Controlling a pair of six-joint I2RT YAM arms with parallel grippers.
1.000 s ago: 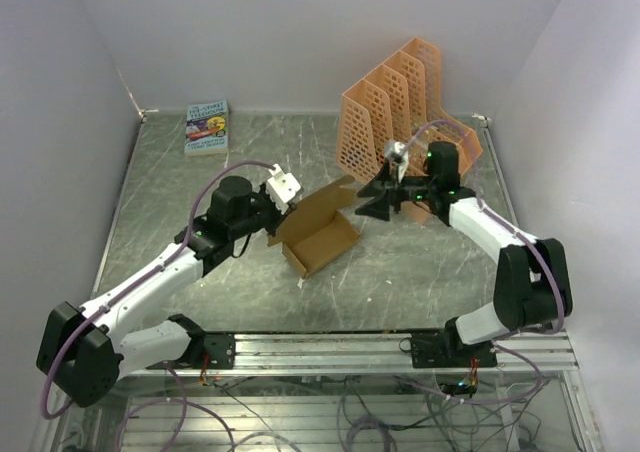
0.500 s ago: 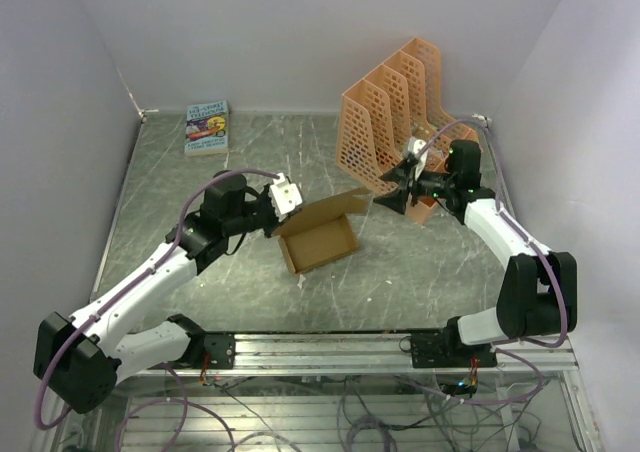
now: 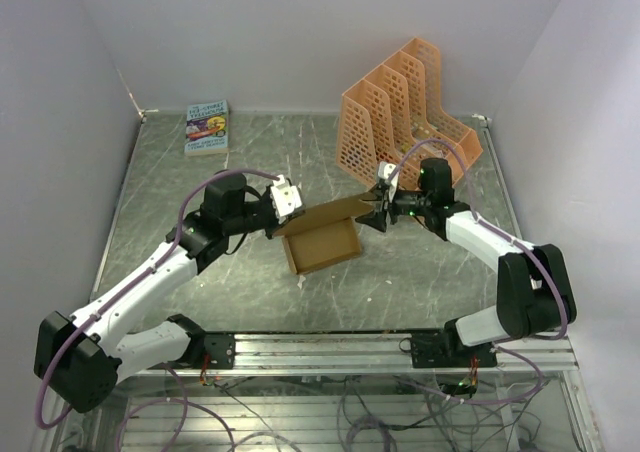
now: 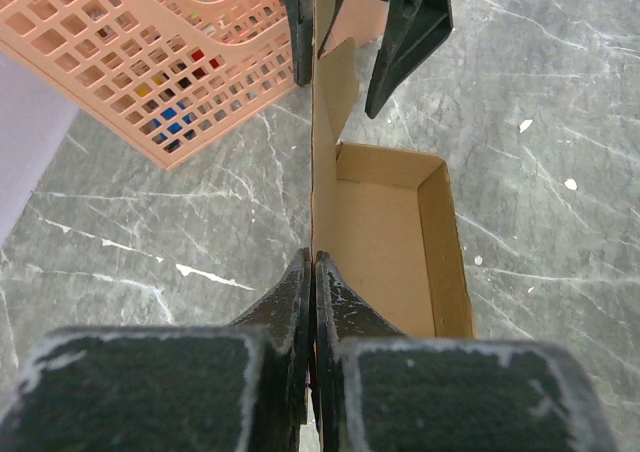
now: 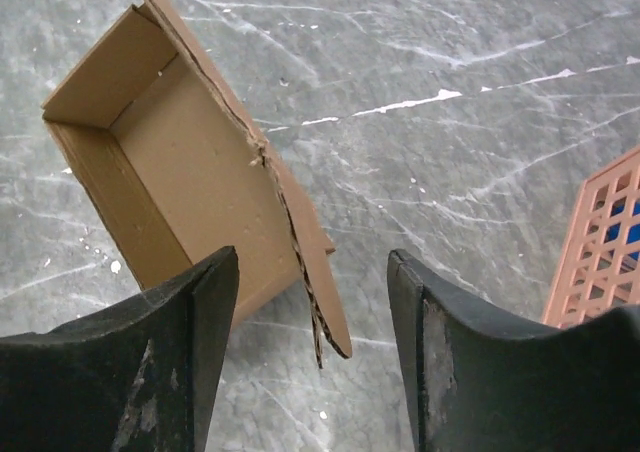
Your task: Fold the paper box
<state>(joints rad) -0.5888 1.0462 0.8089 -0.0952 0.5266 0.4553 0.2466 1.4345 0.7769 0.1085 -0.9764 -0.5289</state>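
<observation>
legible text: none | book [image 3: 207, 128], well beyond the left gripper [image 3: 272, 227], far-left of it: colourful printed cover, lettering too small to read | wrist views: nothing readable

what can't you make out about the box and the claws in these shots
- top view: where the left claw pinches the tan cardboard box, hidden under its wrist
- left wrist view: right claw cut off by the top edge, flap contact unclear
- left wrist view: coloured items behind the orange perforated plastic rack, masked by its mesh
- top view: small printed book, title too small
</observation>
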